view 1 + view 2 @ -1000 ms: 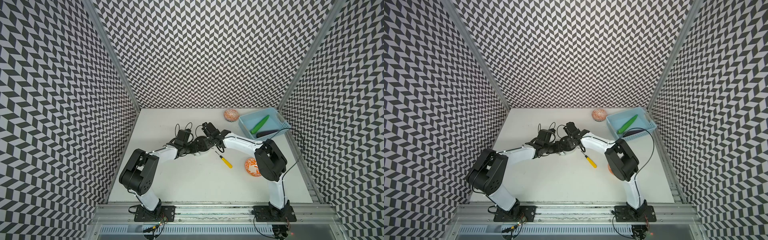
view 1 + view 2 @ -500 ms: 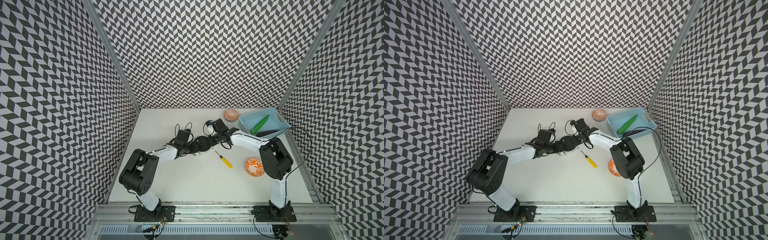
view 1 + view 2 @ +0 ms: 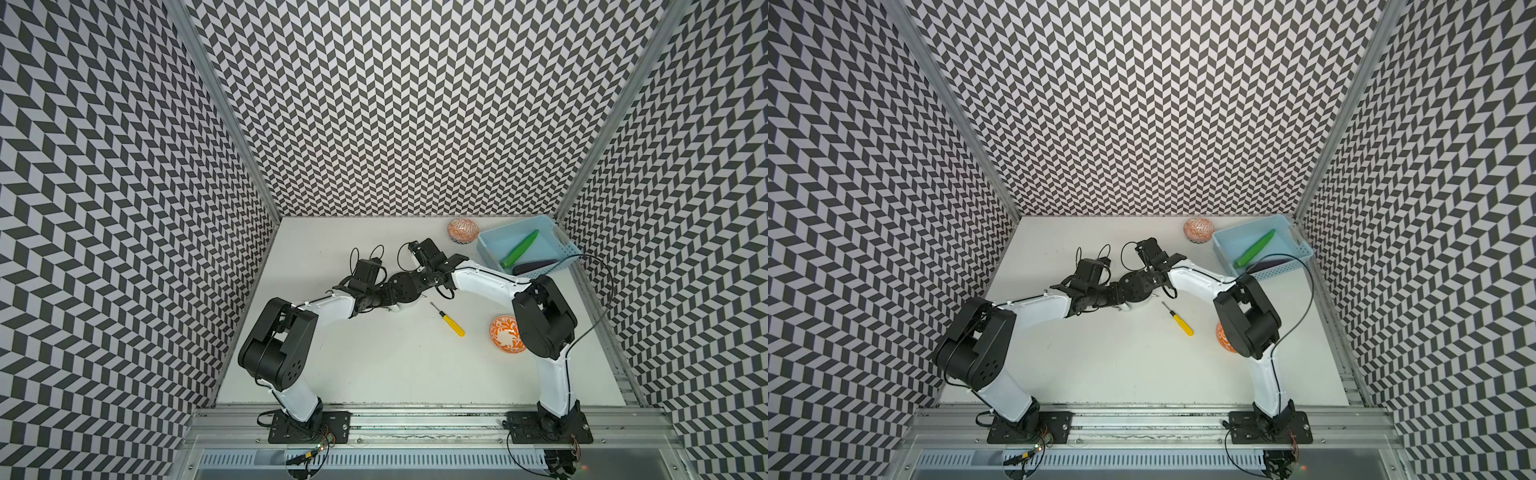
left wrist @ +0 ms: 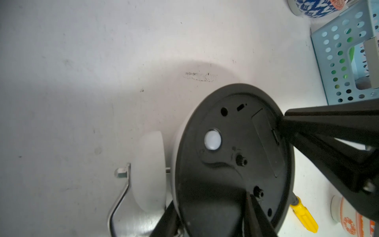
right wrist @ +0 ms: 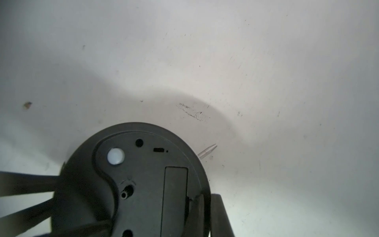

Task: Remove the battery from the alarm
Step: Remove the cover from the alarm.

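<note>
White tabletop [image 3: 374, 365] spreads beneath the alarm [image 3: 405, 286], which faces black back upward, clamped at its rim by the left gripper [image 3: 388, 293]. The right gripper [image 5: 207, 207], pinched closed, touches the alarm's closed battery cover [image 5: 174, 197]; the battery is hidden. A screwdriver [image 3: 449, 320] lies near the alarm.

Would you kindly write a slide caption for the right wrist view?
Alarm back with battery cover in place; right gripper at its latch edge.

A yellow-handled screwdriver [image 3: 448, 319] lies on the white table [image 3: 374, 365], and an orange patterned bowl [image 3: 503, 332] is near it. A second patterned bowl [image 3: 462, 230] sits at the back, just beside a light blue basket [image 3: 494, 245]. The basket holds a green cucumber [image 3: 519, 248] and a dark purple thing [image 3: 536, 266].
</note>
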`<move>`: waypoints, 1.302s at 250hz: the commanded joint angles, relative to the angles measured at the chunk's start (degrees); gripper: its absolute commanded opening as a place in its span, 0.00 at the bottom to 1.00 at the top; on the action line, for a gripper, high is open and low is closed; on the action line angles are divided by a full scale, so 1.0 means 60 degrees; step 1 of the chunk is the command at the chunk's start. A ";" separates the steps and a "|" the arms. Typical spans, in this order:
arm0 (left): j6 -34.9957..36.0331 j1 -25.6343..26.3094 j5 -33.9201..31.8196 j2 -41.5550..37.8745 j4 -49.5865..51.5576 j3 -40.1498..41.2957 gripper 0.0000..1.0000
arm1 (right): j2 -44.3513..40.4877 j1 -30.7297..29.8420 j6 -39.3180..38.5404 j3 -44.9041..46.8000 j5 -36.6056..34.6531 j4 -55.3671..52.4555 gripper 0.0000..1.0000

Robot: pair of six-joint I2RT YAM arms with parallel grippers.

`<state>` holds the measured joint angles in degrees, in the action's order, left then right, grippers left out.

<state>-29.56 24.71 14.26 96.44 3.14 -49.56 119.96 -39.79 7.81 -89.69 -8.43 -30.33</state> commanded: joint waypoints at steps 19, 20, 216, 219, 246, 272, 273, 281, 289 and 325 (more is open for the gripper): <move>0.0767 0.0164 -0.0956 0.0603 0.1905 0.0493 0.21 | 0.2228 -0.0392 -0.0020 0.1144 -0.1365 -0.3124 0.06; 0.0767 0.0154 -0.0956 0.0600 0.1907 0.0495 0.21 | 0.2228 -0.0410 -0.0016 0.1176 -0.1350 -0.3129 0.07; 0.0709 0.0129 -0.1137 0.0625 0.1865 0.0496 0.22 | 0.1131 -0.0161 -0.0676 0.2834 0.5097 -0.1744 0.15; 0.0708 0.0130 -0.1147 0.0614 0.1865 0.0489 0.22 | 0.1106 -0.0126 -0.0666 0.2852 0.5120 -0.1719 0.15; 0.0708 0.0144 -0.1196 0.0611 0.1880 0.0496 0.24 | 0.0888 0.0081 -0.0528 0.2878 0.5214 -0.1503 0.15; 0.0708 0.0144 -0.1231 0.0596 0.1898 0.0489 0.24 | 0.0705 0.0257 -0.0360 0.2809 0.5154 -0.1362 0.15; 0.0708 0.0144 -0.1233 0.0596 0.1903 0.0493 0.24 | 0.0705 0.0265 -0.0348 0.2807 0.5139 -0.1362 0.15; 0.0697 0.0144 -0.1254 0.0582 0.1922 0.0488 0.24 | 0.0669 0.0309 -0.0287 0.2763 0.5010 -0.1362 0.15; 0.0683 0.0141 -0.1290 0.0552 0.1924 0.0475 0.25 | 0.0585 0.0318 -0.0242 0.2735 0.4856 -0.1336 0.15; 0.0650 0.0147 -0.1546 0.0255 0.2387 0.0131 0.30 | -0.0248 0.0463 -0.0061 0.2220 0.4338 -0.1414 0.17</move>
<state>-29.98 24.49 13.61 96.01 4.12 -49.71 115.79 -34.68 6.46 -79.68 11.99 -16.58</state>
